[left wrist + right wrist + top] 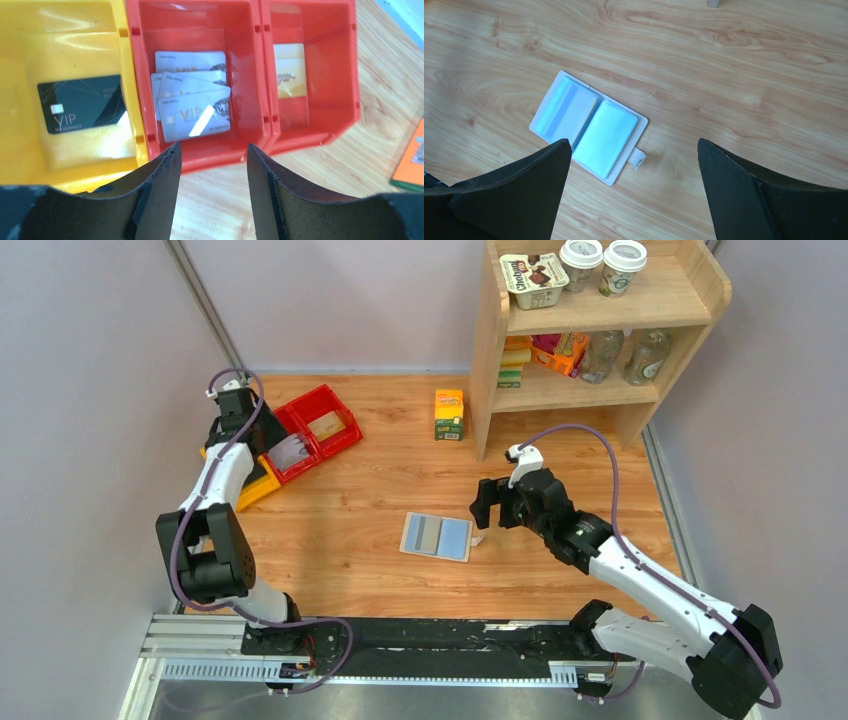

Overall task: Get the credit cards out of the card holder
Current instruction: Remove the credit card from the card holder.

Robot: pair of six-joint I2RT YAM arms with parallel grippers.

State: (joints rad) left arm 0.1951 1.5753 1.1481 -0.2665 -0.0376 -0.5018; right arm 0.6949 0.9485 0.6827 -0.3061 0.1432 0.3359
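The card holder (437, 536) lies spread open on the wooden table, light blue inside, its small tab (638, 160) pointing right. A card with a grey stripe (564, 110) sits in its left pocket. The right pocket (606, 137) shows plain light blue. My right gripper (634, 141) hovers open above the tab side, just right of the holder (493, 510), with nothing between its fingers. My left gripper (212, 147) is open and empty at the near edge of a red bin (200, 160), in which several whitish VIP cards (192, 100) lie overlapping.
A yellow bin (20, 125) on the left holds a black card (82, 102). A second red bin (345, 75) holds a gold card (289, 70). A small yellow-green box (449, 414) stands beside a wooden shelf (600, 390) stocked with cups and bottles at the back right.
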